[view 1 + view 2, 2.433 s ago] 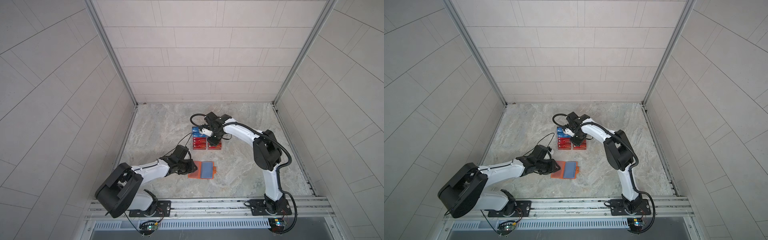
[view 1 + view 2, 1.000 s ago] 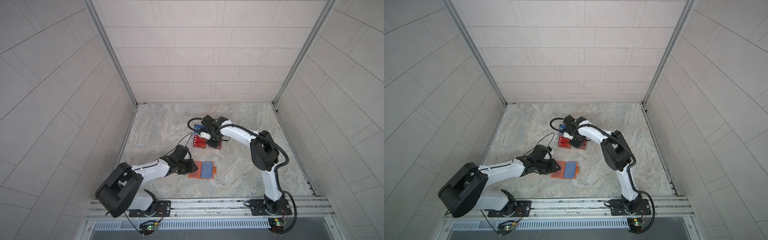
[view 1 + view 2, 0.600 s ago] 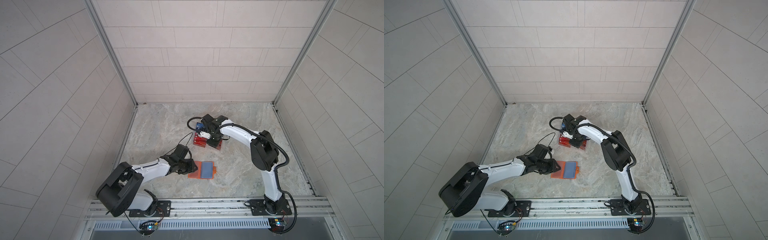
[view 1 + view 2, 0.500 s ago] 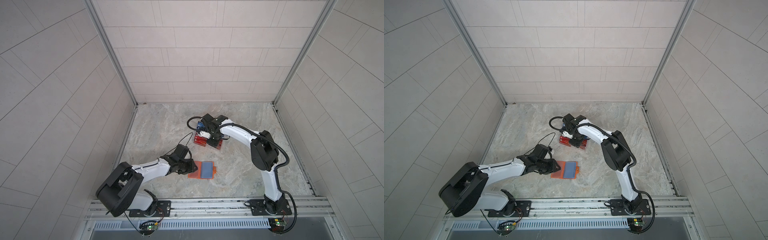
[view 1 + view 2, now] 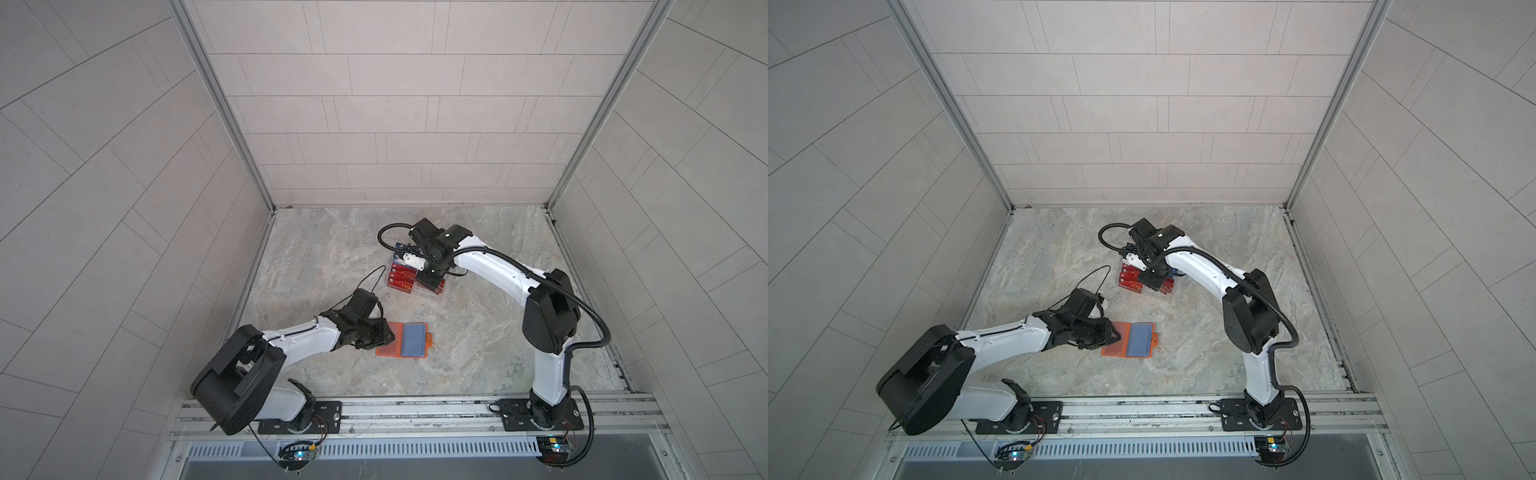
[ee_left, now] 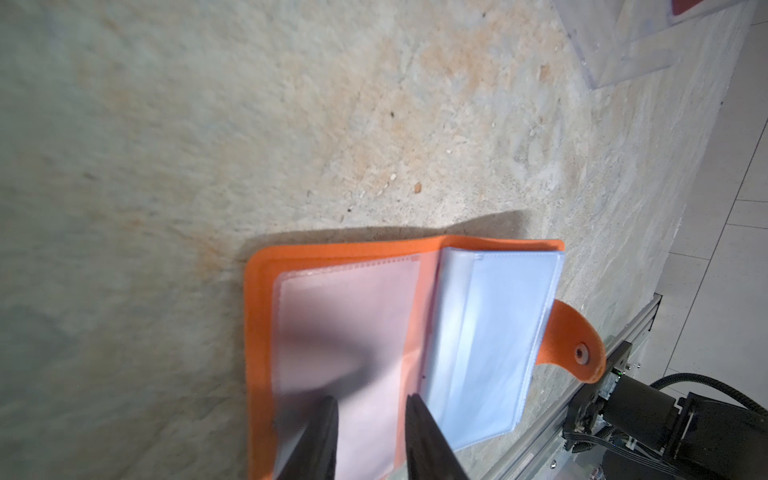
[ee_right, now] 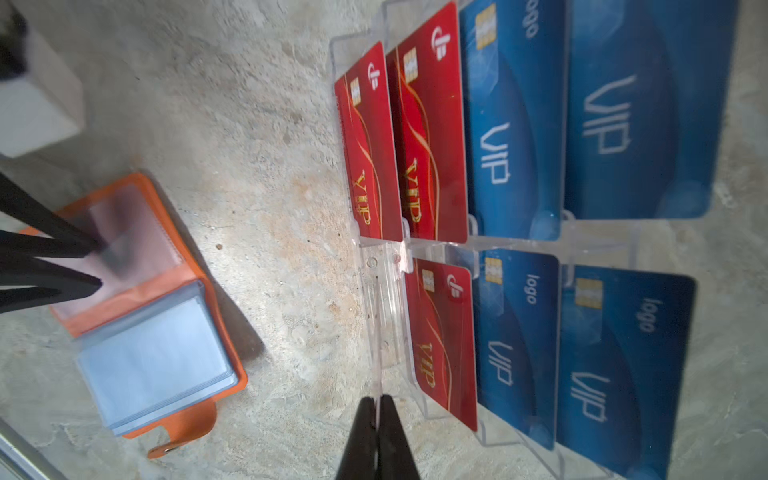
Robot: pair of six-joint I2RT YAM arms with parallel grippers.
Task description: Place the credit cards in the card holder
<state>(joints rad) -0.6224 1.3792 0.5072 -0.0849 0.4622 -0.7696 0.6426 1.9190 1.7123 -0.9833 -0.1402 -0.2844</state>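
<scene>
The orange card holder lies open on the marble floor, with clear sleeves stacked on its right half. My left gripper is open, both tips resting on the holder's left page. Red and blue credit cards stand in a clear tiered stand. My right gripper is shut on a thin red card seen edge-on at the stand's front row, where no card face shows.
Tiled walls close in the floor on three sides. An aluminium rail and the right arm's base run along the front edge. A corner of the clear stand shows beyond the holder.
My right gripper has risen a little from the stand's front row, shut. The stand has swung slightly askew. The left arm and the holder have stayed put.
</scene>
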